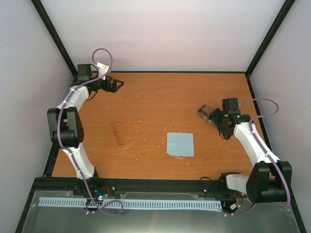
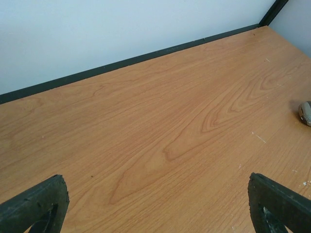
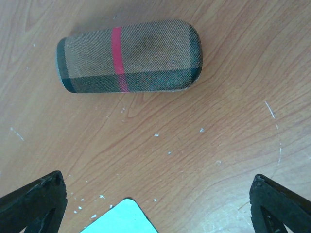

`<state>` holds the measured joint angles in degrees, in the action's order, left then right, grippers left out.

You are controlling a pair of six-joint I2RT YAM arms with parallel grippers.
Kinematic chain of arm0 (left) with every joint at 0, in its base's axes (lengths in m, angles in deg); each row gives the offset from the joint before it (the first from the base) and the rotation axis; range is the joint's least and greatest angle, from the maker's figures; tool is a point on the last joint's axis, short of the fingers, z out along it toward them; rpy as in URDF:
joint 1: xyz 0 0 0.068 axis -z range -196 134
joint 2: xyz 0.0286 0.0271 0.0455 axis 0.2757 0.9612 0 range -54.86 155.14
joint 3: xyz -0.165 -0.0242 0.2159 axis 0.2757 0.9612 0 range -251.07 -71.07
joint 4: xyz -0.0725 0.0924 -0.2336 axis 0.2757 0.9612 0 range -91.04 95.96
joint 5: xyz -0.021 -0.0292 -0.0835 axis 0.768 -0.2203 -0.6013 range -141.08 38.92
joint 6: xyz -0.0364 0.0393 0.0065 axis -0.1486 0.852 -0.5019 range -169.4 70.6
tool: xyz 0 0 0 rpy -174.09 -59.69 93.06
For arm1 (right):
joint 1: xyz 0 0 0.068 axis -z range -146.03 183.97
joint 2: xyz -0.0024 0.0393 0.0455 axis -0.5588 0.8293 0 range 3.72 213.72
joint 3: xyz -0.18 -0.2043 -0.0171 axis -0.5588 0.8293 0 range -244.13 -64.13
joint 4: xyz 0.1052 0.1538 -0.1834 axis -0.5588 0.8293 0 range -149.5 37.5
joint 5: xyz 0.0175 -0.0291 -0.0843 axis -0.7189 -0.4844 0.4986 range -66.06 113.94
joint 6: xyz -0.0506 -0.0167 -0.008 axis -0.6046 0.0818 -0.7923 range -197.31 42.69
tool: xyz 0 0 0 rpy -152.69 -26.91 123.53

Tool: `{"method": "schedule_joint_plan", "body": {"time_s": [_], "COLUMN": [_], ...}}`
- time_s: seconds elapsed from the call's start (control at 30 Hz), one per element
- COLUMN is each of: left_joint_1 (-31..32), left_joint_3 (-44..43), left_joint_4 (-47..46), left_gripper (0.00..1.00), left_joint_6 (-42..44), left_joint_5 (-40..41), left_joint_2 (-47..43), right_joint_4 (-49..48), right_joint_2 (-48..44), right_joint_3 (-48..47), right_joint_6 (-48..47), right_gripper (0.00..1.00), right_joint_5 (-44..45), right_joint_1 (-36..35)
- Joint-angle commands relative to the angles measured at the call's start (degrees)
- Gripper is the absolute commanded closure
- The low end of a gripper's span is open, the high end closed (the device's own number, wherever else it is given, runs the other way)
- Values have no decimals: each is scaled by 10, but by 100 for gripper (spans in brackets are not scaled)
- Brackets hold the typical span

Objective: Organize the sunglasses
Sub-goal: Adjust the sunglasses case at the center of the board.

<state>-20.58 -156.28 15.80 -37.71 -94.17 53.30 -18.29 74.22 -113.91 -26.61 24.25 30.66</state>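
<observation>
The sunglasses [image 1: 126, 134] are a faint amber outline on the wood at centre left, seen only in the top view. My left gripper [image 1: 116, 85] [image 2: 158, 208] is at the far left back of the table, well away from them. It is open, with only bare wood between its fingertips [image 2: 39, 201]. My right gripper [image 1: 214, 116] [image 3: 158, 206] hovers at the right, open and holding nothing. The plaid case [image 1: 206, 110] [image 3: 129, 57] lies shut just beyond its fingertips [image 3: 34, 199].
A light blue-grey cloth square [image 1: 180, 144] lies flat right of centre. A pale blue corner [image 3: 121, 218] shows at the bottom of the right wrist view; I cannot tell whether it is that cloth. The case [image 2: 305, 112] peeks in at the left wrist view's right edge. Black frame rails border the table.
</observation>
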Motion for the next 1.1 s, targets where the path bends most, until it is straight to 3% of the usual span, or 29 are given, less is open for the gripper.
{"method": "schedule_joint_plan", "body": {"time_s": [0.0,0.5,1.07], "left_joint_1": [2,-3,-34], "left_joint_3": [-1,37,32], "left_joint_4": [5,-5,0], "left_gripper": [1,0,1], "left_joint_6": [16,20,40], "left_joint_5": [-12,-11,-18], "left_joint_2": [9,-3,15], "right_joint_4": [-49,-193,-249], "right_joint_2": [-23,55,267], "right_joint_3": [27,14,-142], "right_joint_6": [69,334,384], "right_gripper": [0,6,2], "right_joint_5": [-12,-23,-63], "right_joint_1": [-2,0,6]}}
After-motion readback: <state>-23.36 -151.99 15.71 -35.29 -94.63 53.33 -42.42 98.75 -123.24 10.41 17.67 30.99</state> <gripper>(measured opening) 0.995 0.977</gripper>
